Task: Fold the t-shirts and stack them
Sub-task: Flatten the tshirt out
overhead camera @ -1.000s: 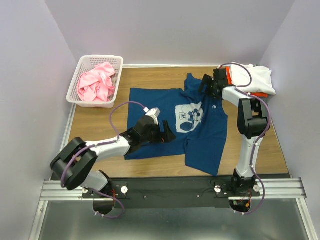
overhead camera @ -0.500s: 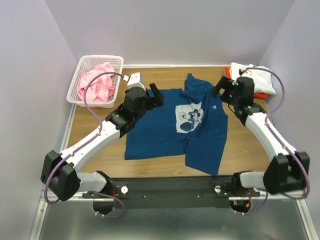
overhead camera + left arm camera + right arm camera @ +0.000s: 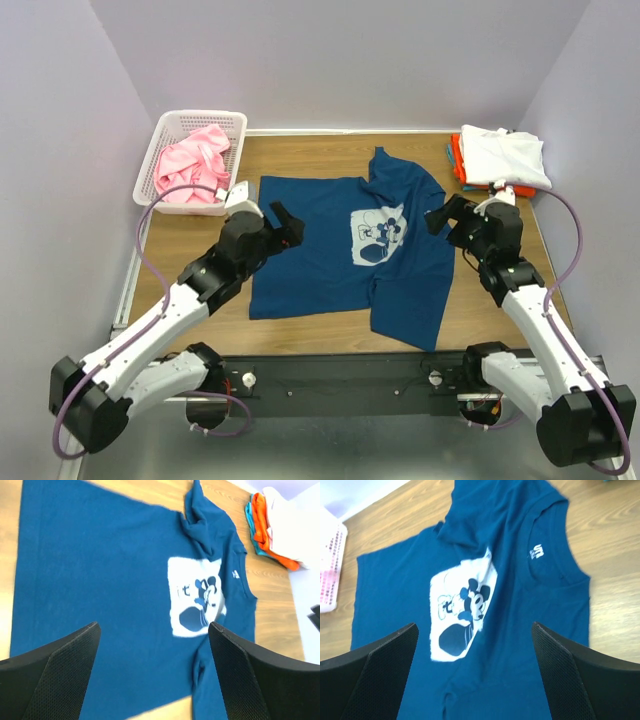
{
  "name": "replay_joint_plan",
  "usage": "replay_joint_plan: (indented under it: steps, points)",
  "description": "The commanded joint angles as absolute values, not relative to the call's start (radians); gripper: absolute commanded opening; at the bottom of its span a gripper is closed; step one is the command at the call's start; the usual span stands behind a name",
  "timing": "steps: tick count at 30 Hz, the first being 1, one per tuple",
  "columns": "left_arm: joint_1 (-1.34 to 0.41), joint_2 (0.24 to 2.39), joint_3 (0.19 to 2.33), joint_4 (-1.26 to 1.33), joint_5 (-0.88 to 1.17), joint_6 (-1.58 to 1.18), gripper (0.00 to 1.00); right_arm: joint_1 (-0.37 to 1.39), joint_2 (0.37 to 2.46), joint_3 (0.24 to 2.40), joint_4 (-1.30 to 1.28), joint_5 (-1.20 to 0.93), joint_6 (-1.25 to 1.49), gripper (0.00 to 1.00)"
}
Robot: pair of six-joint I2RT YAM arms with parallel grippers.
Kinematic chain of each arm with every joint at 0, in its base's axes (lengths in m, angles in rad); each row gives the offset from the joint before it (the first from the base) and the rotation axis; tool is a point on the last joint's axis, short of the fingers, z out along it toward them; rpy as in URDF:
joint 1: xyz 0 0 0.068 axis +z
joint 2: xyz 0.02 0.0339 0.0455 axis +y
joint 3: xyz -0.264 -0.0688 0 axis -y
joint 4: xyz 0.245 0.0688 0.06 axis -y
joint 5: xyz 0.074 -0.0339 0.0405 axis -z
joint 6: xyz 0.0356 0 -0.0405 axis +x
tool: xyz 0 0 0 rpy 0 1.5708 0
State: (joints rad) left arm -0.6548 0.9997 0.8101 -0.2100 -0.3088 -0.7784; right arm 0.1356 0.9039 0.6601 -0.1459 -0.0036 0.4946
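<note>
The navy t-shirt (image 3: 340, 255) with a pale cartoon-mouse print lies spread on the wooden table, its right part folded over the middle. It also shows in the left wrist view (image 3: 100, 590) and the right wrist view (image 3: 520, 615). My left gripper (image 3: 285, 222) hovers open and empty above its left part. My right gripper (image 3: 442, 216) hovers open and empty above its right edge. A folded stack with the white t-shirt (image 3: 505, 155) on top of orange and teal ones (image 3: 458, 158) sits at the back right. A crumpled pink t-shirt (image 3: 192, 165) lies in the basket.
The white plastic lattice basket (image 3: 165, 130) stands at the back left corner. Pale walls close in the table on three sides. Bare wood (image 3: 500, 290) shows right of the navy shirt and along the back.
Both arms have moved up, the left gripper rising above the shirt's left part and the right gripper leaving the stack for the shirt's right edge.
</note>
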Motion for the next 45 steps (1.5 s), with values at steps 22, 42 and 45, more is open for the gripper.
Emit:
replay_joint_plan:
  steps: [22, 42, 45]
  points:
    - [-0.552, 1.297, 0.528, 0.07, -0.111, -0.773, 0.94, 0.265, 1.362, 0.647, -0.029, 0.044, 0.618, 1.0]
    - [-0.308, 1.798, 1.093, 0.034, 0.034, -0.542, 0.93, 0.212, 1.859, 1.06, -0.028, 0.207, 0.574, 1.0]
    - [-0.307, 1.711, 1.128, 0.032, 0.026, -0.525, 0.93, 0.212, 1.815, 1.101, -0.029, 0.196, 0.549, 1.0]
